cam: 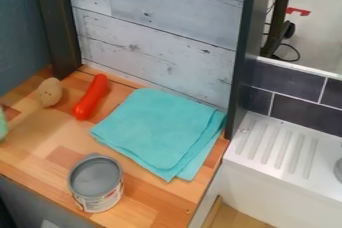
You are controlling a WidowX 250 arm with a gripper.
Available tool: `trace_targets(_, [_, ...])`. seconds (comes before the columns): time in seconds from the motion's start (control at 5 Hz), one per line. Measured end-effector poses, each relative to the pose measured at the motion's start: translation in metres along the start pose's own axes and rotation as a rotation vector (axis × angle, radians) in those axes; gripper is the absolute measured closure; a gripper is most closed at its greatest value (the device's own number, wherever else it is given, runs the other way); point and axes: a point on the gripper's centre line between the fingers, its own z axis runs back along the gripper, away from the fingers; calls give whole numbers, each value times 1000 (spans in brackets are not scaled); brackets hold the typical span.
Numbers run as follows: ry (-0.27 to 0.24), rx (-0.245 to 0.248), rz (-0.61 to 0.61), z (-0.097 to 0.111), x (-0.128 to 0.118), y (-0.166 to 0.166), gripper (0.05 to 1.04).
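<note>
A folded turquoise cloth (160,131) lies flat on the wooden counter (143,197), its corner pointing toward the counter's front. Left of the cloth, a red sausage-like object (91,97) rests at a slant near the back wall. Farther left is a small round beige toy potato. An open grey can (96,183) stands upright near the front edge, apart from the cloth.
A whitewashed plank wall (157,37) rises behind the counter, between dark posts. To the right is a white ridged drainboard (280,147) below dark tiles (304,114). Part of a pale green object (3,126) shows at the left edge.
</note>
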Motion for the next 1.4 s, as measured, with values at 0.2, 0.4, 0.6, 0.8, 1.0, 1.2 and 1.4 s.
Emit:
trace_targets(0.2, [21, -11, 23, -8, 8, 1, 1003])
trace_targets(0.4, [66, -30, 51, -20, 9, -4, 1003])
trace_targets(0.6, [68, -40, 74, -25, 13, -4, 1003])
trace_targets(0.8, [67, -50, 99, -26, 14, -5, 983])
trace_targets(1.0, [103, -34, 136, -20, 8, -5, 805])
trace_targets(1.2, [48, 6, 146, 13, 13, -8, 517])
trace_targets(1.4, [66, 24, 145, 23, 10, -13, 239])
